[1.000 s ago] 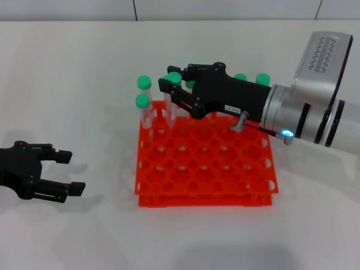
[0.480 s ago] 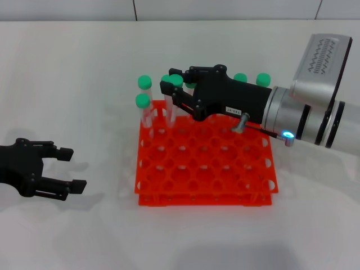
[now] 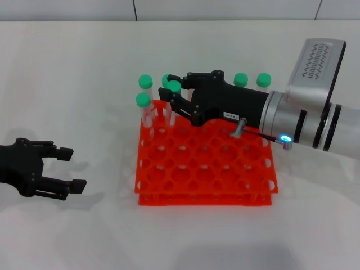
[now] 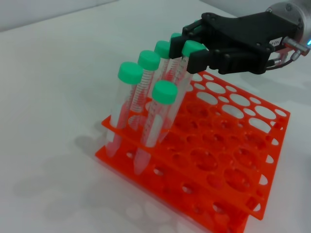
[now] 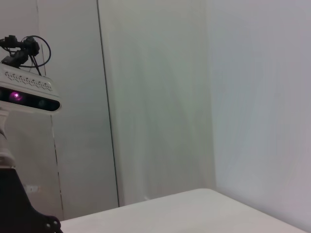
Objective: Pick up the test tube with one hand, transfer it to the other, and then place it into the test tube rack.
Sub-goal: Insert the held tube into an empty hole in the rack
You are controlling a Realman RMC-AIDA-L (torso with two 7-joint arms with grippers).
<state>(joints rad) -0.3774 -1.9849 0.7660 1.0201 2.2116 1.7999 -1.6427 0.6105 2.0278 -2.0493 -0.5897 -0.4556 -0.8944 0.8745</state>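
Head view shows the right gripper (image 3: 179, 101), black with a small white label, reaching from 3 o'clock across the back of the orange-red rack (image 3: 205, 185). Its fingers are clamped together on the test tube (image 3: 172, 100), just under the green cap, which sits at the fingertips on their 9 o'clock side. The tube's lower end is down in a hole in the rack's back-left area. In the left wrist view the same tube (image 4: 181, 85) stands with its long axis nearly upright, cap up, leaning slightly toward the gripper (image 4: 194, 48) and away from the neighbouring tubes (image 4: 127, 104).

Other green-capped tubes stand in the rack: two at the left edge at about 10 o'clock of the rack's middle, and more along the back row, where two caps (image 3: 252, 80) show beyond the right forearm (image 3: 304, 121), which carries a blue light.

The left gripper (image 3: 66, 167) rests low at 9 o'clock, well apart from the rack, its black fingers spread apart and holding nothing.

The rack stands on a plain white table (image 3: 73, 67). A pale wall with a dark vertical seam runs along the table's far edge. The right wrist view shows pale wall panels (image 5: 155, 97) and a grey camera unit (image 5: 29, 94) with a small purple light.
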